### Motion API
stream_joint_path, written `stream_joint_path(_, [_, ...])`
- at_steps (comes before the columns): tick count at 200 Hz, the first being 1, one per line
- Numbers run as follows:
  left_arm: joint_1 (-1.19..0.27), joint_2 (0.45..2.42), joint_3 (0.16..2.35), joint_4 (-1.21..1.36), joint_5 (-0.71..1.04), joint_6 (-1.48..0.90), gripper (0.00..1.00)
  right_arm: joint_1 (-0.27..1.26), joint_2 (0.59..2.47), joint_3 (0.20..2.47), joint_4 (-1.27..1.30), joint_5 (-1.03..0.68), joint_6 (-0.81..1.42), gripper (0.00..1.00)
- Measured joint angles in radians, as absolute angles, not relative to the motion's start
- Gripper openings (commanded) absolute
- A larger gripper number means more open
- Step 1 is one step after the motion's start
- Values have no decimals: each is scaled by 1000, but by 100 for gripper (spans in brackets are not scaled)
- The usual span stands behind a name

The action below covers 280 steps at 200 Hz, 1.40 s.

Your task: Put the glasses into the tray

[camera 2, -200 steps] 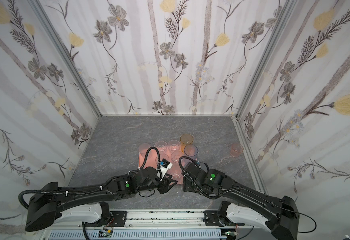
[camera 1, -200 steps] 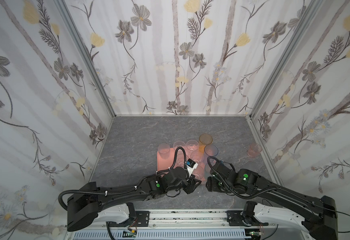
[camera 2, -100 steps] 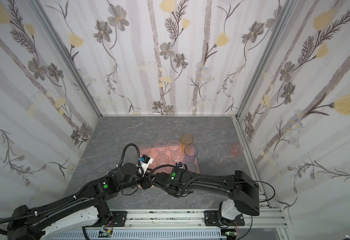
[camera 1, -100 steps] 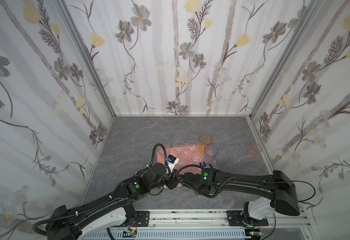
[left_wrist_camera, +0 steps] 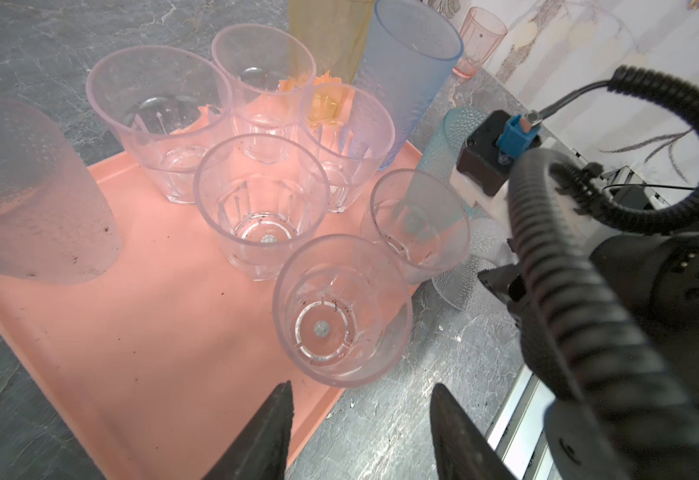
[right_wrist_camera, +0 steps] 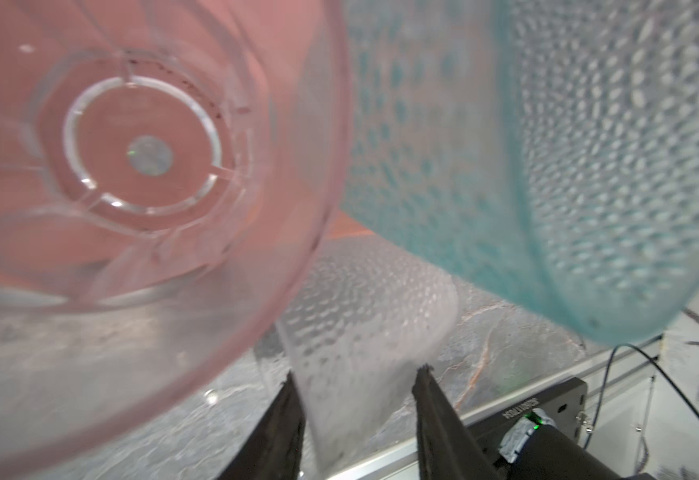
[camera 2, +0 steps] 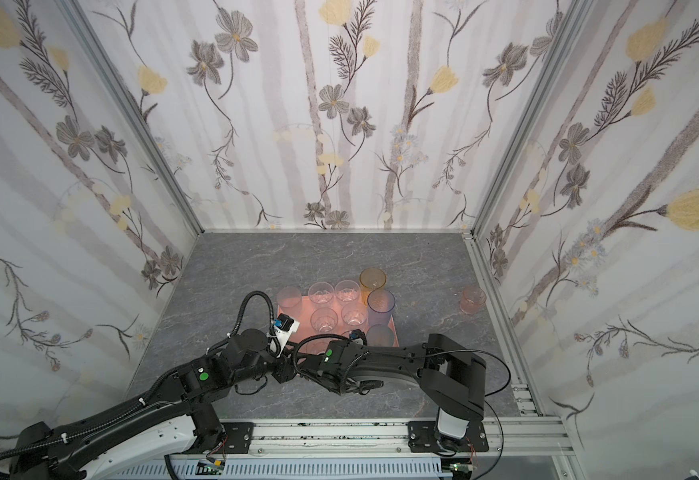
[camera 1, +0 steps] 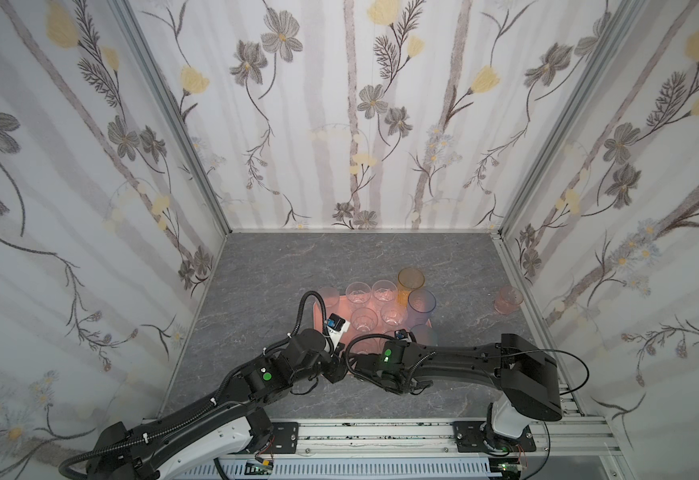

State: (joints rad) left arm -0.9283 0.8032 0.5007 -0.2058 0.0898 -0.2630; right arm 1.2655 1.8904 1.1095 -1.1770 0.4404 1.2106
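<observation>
Swung right gripper (right_wrist_camera: pixel 356 395) across, squeezed down from wide, now pinching frosted tumbler (right_wrist_camera: pixel 364 307) on table (left_wrist_camera: pixel 402 415) just beside tray (left_wrist_camera: pixel 132 332). Keeping left gripper (left_wrist_camera: pixel 360 432) spread, empty, over near rim. Means grab looks done, lift-in next probably. Pink glass (camera 1: pixel 508 300) stranded far right.

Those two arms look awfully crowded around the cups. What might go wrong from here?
1. The right tool is clamped on a dimpled clear tumbler squeezed between a teal tumbler and a clear tumbler. Lifting it could knock either one over.
2. The left tool hangs open close by, at the tray edge, so the two tools might bump.
3. The tumbler's wall looks slick, so it may slip.
</observation>
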Motion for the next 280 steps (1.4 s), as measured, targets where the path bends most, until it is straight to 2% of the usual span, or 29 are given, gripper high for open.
stream_joint_path(33, [-923, 789, 499, -212, 85, -266, 57, 1264, 1922, 1114, -1250, 475, 1211, 22])
stream_joint_path(55, [-923, 785, 499, -209, 83, -265, 57, 1264, 1934, 1120, -1290, 497, 1211, 8])
stream_joint_path(72, [-923, 773, 499, -209, 80, -266, 57, 1265, 1919, 1114, -1277, 497, 1210, 3])
stream_joint_path(103, [-920, 751, 523, -210, 51, -265, 58, 1263, 1824, 1104, -1243, 452, 1165, 0])
stream_joint_path(130, [-899, 735, 567, -217, -32, -262, 59, 1259, 1774, 1182, -1248, 441, 1094, 0])
stream_joint_path(170, [-837, 680, 636, -251, -155, -242, 59, 1245, 1764, 1407, -1318, 383, 949, 0])
stream_joint_path(207, [-780, 655, 686, -265, -259, -229, 59, 1186, 1745, 1604, -1343, 247, 824, 0])
stream_joint_path(249, [-736, 655, 702, -281, -296, -211, 59, 1147, 1806, 1777, -1363, 165, 757, 0])
stream_joint_path(280, [-673, 694, 678, -285, -323, -214, 59, 1121, 1966, 1962, -1318, 163, 723, 0])
